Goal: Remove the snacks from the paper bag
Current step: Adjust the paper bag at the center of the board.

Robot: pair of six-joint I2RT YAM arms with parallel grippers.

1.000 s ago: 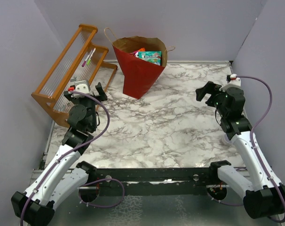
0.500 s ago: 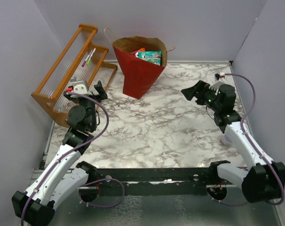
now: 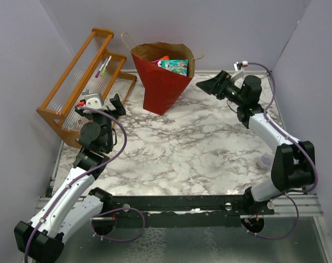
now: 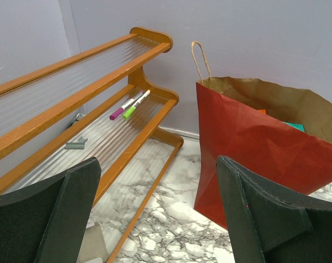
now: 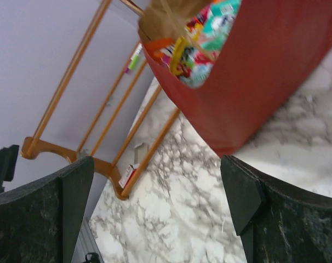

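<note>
progress: 0 snacks [image 3: 174,66] out, whole job left | snacks: inside paper bag [image 3: 161,87], standing at far edge of table [image 3: 210,148] | right gripper [image 3: 205,85]: wide, empty, near bag's mouth | left gripper [image 3: 100,107]: wide, empty, by rack [image 3: 73,76]

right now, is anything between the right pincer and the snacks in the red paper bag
No separate object shows in the gap. The open right pincer sits beside the tall red paper bag, and only the bag's wall stands between it and the crinkly snack packets at the mouth.
</note>
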